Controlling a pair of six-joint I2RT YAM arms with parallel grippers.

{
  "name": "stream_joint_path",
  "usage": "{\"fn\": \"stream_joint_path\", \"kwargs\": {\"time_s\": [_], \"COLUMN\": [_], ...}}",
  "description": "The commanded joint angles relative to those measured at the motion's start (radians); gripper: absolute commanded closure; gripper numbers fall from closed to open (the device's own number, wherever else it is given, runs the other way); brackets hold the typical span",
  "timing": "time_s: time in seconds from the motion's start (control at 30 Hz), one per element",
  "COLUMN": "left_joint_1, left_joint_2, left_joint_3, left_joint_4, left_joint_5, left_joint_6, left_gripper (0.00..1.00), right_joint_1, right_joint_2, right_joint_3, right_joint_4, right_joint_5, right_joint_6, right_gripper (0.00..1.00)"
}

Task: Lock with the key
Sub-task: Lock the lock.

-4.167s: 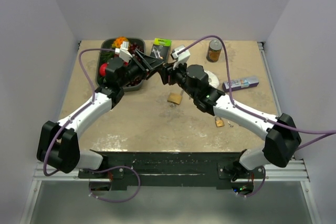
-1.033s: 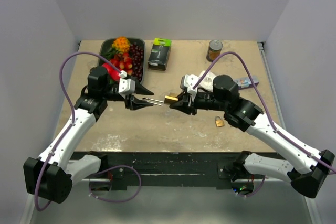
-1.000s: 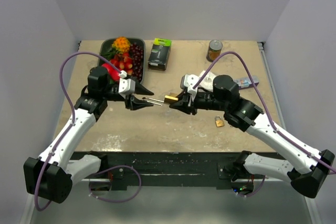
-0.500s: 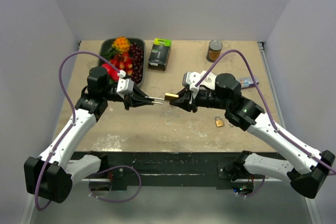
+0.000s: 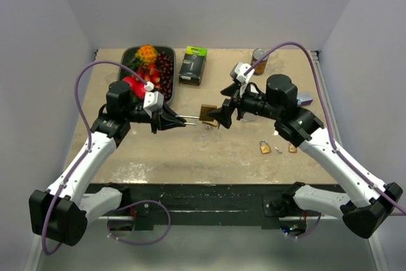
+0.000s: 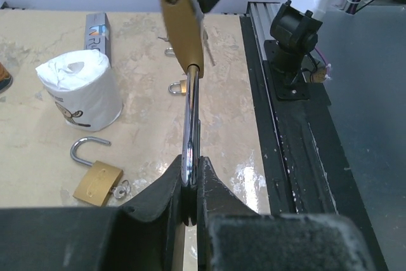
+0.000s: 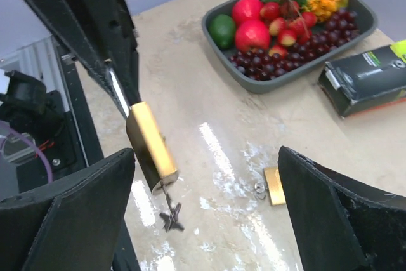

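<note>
Right wrist view: padlock point(image 7: 151, 147) hangs above the desk point(image 7: 209, 125), its shackle point(image 6: 190, 118) clamped in the left hand point(image 6: 192, 176); right hand point(image 7: 203, 179) gapes apart beside the padlock; key point(image 7: 170, 217), apparently, dangles beneath.

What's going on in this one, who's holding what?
The left tool is shut on the shackle of a brass padlock, holding it in the air above the table. A key hangs from the bottom of the lock body. The right tool stands wide open facing that key end, gripping nothing. Whether the lock is turned shut cannot be told. A spare padlock lies open on the table.
</note>
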Motion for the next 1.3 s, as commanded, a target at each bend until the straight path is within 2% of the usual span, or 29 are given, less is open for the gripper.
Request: {"fn": "stream_joint_path", "kwargs": {"time_s": [0.0, 0.03, 0.13, 0.4, 0.53, 0.77, 0.83, 1.1, 1.27], "left_joint_1": [-0.001, 0.001, 0.007, 0.005, 0.005, 0.002, 0.001, -0.002, -0.002], "left_joint_2": [-0.017, -0.006, 0.023, 0.025, 0.014, 0.011, 0.014, -0.014, -0.028], "left_joint_3": [0.033, 0.031, 0.037, 0.034, 0.033, 0.068, 0.077, 0.054, 0.039], "left_joint_4": [0.050, 0.061, 0.096, 0.197, 0.260, 0.231, 0.237, 0.366, 0.455], "left_joint_5": [-0.004, -0.013, -0.030, -0.009, 0.017, 0.054, 0.059, 0.059, 0.048], "left_joint_6": [-0.021, -0.053, -0.095, -0.184, -0.250, -0.225, -0.247, -0.365, -0.425], "left_gripper": [1.00, 1.00, 1.00, 1.00, 1.00, 1.00, 1.00, 1.00, 1.00], "right_joint_1": [-0.030, -0.030, -0.031, -0.031, -0.031, -0.030, -0.030, -0.027, -0.028], "right_joint_2": [-0.018, -0.024, -0.026, -0.007, -0.003, 0.054, 0.071, 0.094, 0.072], "right_joint_3": [0.062, 0.073, 0.094, 0.093, 0.044, 0.087, 0.081, 0.043, -0.008], "right_joint_4": [-0.031, -0.050, -0.108, -0.199, -0.154, -0.226, -0.197, -0.130, -0.016], "right_joint_5": [-0.059, -0.146, -0.252, -0.181, -0.139, -0.294, -0.334, -0.380, -0.409], "right_joint_6": [-0.042, -0.061, -0.111, -0.200, -0.179, -0.426, -0.429, -0.434, -0.351], "right_gripper": [0.01, 0.01, 0.01, 0.01, 0.01, 0.02, 0.04, 0.27, 0.34]}}
